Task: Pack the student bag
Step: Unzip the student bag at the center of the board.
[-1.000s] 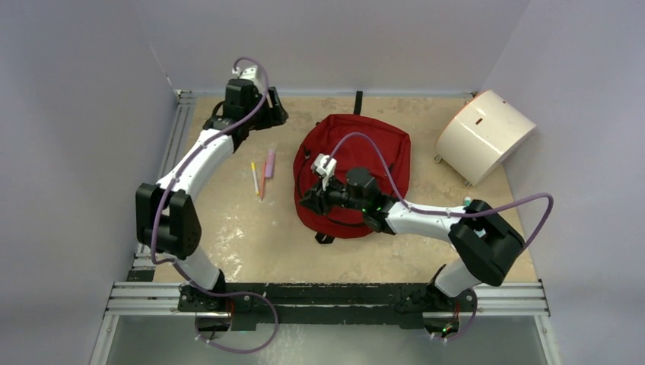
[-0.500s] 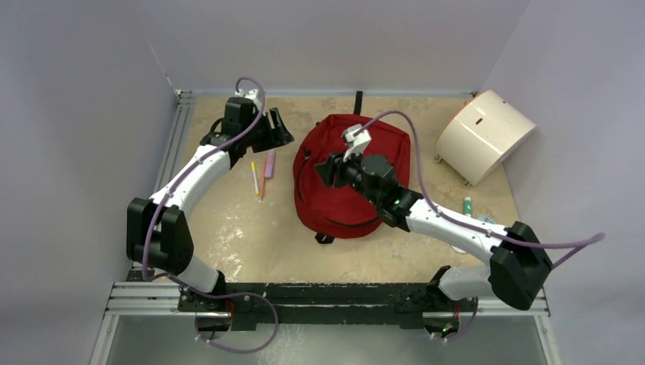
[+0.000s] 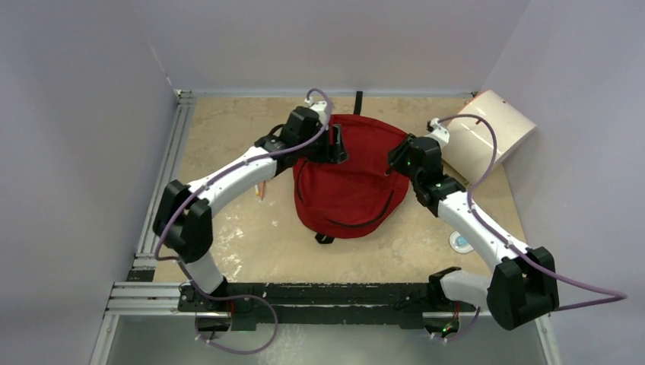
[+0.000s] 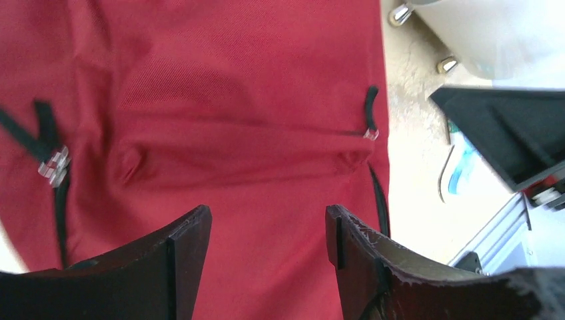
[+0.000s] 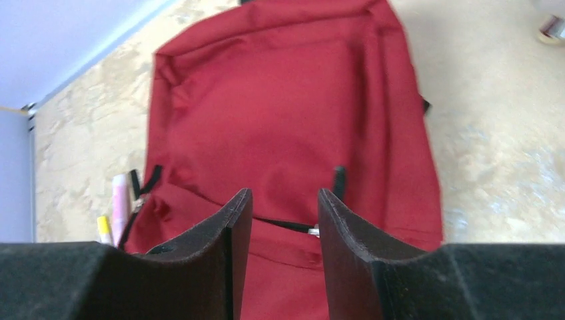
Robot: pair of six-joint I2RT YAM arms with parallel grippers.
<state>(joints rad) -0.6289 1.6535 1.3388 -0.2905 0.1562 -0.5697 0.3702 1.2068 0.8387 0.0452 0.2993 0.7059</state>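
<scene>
— Honestly, what worries you here?

— The student bag, that large soft dark-red fabric backpack (image 3: pixel 346 198), lies flat in the middle of the mottled beige tabletop (image 3: pixel 243 236). As far as I can see, it's zipped shut. The small black zipper tab (image 4: pixel 370 107) is a thin target on slack cloth. A pinch that lands slightly off would likely gather fabric instead. A pull would then drag or lift the whole bag rather than run the zip.

— Anything else?

— Both arms lean in over the bag's far end from opposite sides, near each other, so crossing paths could knock them together. The pink and yellow pens (image 5: pixel 118 200) lie just beside the bag's edge, under the left arm. A low sweep might scatter them.

— And the claws?

— The left claw (image 4: pixel 266 213) is spread wide over the red cloth with nothing between its jaws. The right claw (image 5: pixel 285 197) stands partly parted, also empty, with the bag showing through the gap. Whether either tip brushes the fabric, I can't tell.
</scene>
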